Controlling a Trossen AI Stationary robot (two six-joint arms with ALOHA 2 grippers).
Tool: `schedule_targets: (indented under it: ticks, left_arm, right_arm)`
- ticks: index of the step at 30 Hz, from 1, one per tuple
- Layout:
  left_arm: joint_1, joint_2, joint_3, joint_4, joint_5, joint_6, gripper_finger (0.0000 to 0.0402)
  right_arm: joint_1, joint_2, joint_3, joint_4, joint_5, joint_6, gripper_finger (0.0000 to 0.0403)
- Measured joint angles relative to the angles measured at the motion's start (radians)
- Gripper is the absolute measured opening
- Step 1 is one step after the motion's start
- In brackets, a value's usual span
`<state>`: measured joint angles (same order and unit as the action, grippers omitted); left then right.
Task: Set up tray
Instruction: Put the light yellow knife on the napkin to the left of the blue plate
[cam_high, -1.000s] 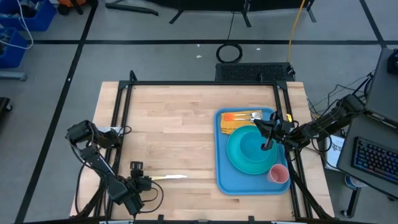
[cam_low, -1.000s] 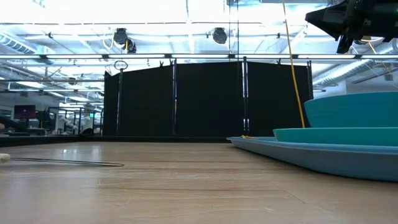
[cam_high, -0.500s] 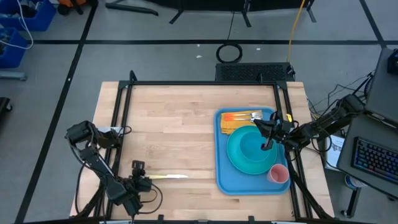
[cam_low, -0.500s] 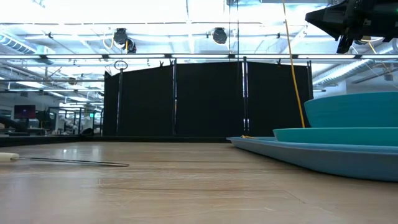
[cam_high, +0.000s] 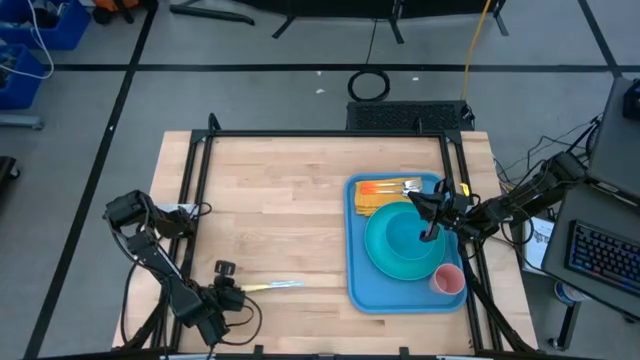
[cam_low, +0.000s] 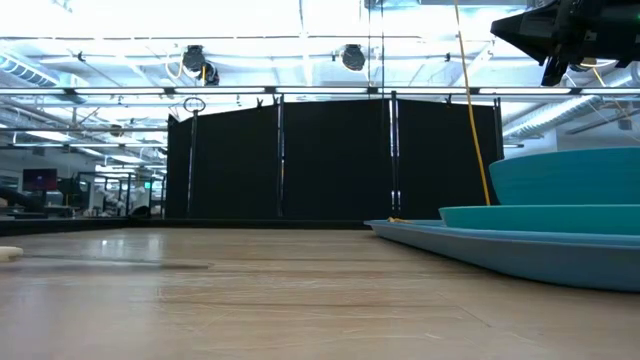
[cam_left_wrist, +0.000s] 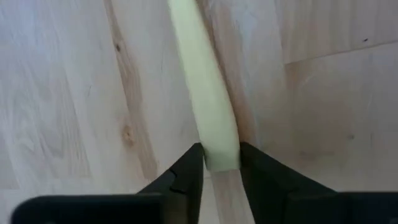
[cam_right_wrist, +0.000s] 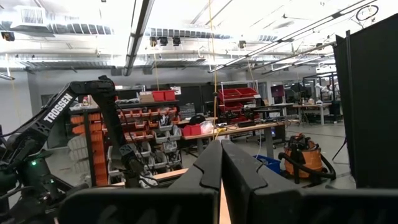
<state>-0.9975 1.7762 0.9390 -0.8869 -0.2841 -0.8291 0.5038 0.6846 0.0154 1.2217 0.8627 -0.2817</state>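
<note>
A knife (cam_high: 272, 286) with a pale yellow handle and a silver blade lies flat on the wood near the table's front left. My left gripper (cam_high: 238, 291) stands over its handle end, pointing steeply down, closing on it. At the right, the blue tray (cam_high: 356, 292) carries a turquoise plate (cam_high: 400, 245), a pink cup (cam_high: 448, 280) and a yellow-orange napkin (cam_high: 372, 196) with forks on it. My right gripper (cam_high: 415, 199) hangs shut, high above the tray, touching nothing. My left gripper has the free end of the knife's pale handle (cam_left_wrist: 221, 152) between its two fingers (cam_left_wrist: 189, 168), one on each long side. The fingers come from above, slanting steeply down. The knife lies on the table, its blade toward the tray.
Bare wood stretches between the knife and the tray (cam_low: 500, 250). A black metal frame (cam_high: 300, 134) runs along the table's far edge and down both sides. The right arm (cam_low: 560, 35) reaches in from the table's right, above the plate.
My left gripper has tipped a little over the handle end. The knife has slid slightly toward the table's right edge, staying flat on the wood. My right arm has kept still.
</note>
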Motion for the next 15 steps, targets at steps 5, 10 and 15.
schedule_targets:
  ticks: [5, 10, 15]
  left_arm:
    - [-0.018, 0.002, -0.002, 0.032, -0.007, 0.027, 0.0072]
    - [-0.021, 0.004, -0.002, 0.045, -0.009, 0.022, 0.0072]
    - [-0.017, -0.008, -0.002, 0.052, 0.016, -0.004, 0.0071]
  right_arm:
    - [0.000, 0.000, 0.000, 0.000, 0.000, 0.000, 0.0000]
    - [0.000, 0.000, 0.000, 0.000, 0.000, 0.000, 0.0000]
    - [0.000, 0.000, 0.000, 0.000, 0.000, 0.000, 0.0000]
